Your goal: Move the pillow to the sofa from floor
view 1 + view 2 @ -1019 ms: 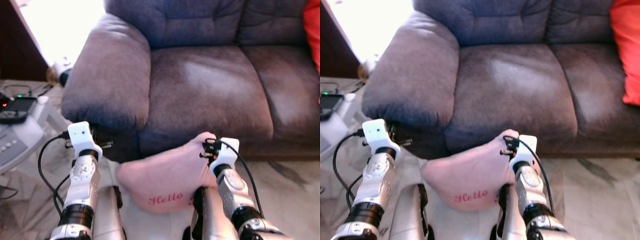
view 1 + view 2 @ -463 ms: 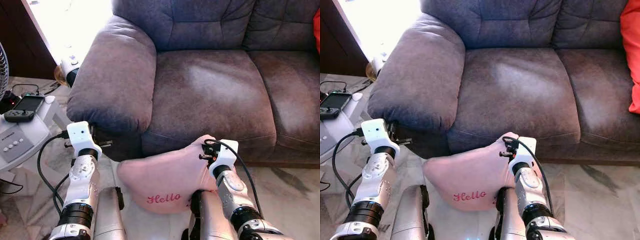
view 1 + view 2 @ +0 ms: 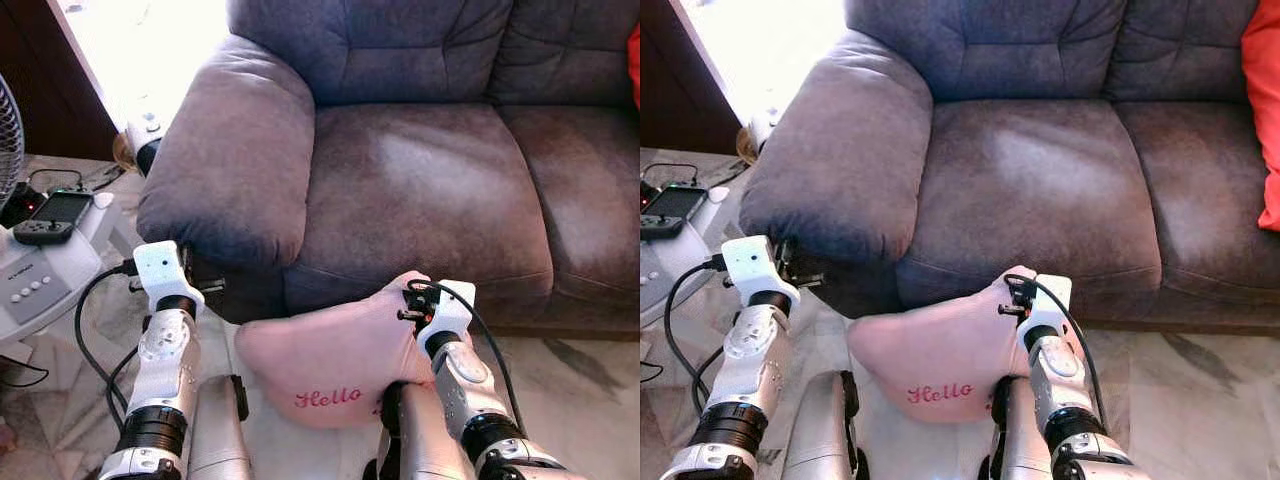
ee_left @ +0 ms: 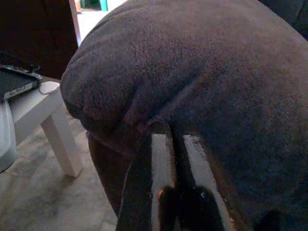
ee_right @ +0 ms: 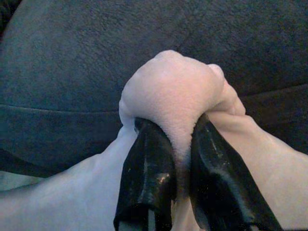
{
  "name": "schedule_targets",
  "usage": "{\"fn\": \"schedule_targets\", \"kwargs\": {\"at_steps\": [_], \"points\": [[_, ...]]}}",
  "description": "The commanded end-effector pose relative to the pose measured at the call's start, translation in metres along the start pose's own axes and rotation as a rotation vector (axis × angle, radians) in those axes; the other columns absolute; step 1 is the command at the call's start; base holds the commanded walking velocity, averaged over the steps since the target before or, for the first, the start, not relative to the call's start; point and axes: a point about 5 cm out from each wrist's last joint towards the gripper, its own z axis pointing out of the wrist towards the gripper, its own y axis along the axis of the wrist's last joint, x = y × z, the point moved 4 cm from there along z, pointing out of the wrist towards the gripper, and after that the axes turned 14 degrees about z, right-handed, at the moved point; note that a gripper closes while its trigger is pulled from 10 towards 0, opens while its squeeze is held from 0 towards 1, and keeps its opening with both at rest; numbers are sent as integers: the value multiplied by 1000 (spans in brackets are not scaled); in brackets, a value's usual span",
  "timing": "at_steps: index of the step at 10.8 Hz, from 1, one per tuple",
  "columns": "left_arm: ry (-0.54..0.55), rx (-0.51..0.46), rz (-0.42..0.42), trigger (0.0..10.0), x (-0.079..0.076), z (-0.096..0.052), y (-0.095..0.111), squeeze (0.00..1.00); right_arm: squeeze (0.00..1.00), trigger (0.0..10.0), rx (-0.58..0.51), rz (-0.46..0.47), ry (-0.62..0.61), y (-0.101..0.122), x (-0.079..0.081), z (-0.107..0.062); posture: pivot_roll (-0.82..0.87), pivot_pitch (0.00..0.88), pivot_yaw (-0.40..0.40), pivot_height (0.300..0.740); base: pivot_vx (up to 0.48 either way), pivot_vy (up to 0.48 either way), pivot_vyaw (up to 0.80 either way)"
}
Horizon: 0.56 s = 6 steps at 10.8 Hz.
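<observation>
I hold the pink pillow [image 3: 330,355] by a corner pinched in my right gripper [image 5: 179,159]; the sofa [image 3: 430,190] seat lies ahead and above; my left gripper [image 4: 175,159] hangs idle, its fingers together.

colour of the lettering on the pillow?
Red "Hello" script on the pink pillow; clearest in the left eye view.

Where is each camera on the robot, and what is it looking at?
Head eyes: look forward and down at the sofa and pink pillow, both silver arms in front.
Left wrist: looks along the left gripper, fingers together, at the sofa's armrest.
Right wrist: looks along the right gripper pinching the pillow's corner.
Shared: the eye views and right wrist both see pillow and sofa.
</observation>
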Motion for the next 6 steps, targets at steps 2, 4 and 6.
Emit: {"fn": "schedule_targets", "kwargs": {"at_steps": [2, 4, 6], "points": [[-13, -11, -7, 10000, -1, -2, -1, 0, 0, 10000, -266, -48, 111, 76, 30, 13, 92, 37, -63, 588, -270, 0, 0], [0, -6, 3, 10000, 2, -1, -2, 0, 0, 10000, -264, -48, 112, 75, 30, 13, 93, 36, -63, 588, 0, 0, 0], [1, -7, 1, 10000, 2, -1, -2, 0, 0, 10000, -263, -48, 113, 76, 30, 13, 93, 35, -63, 588, 0, 0, 0]]}}
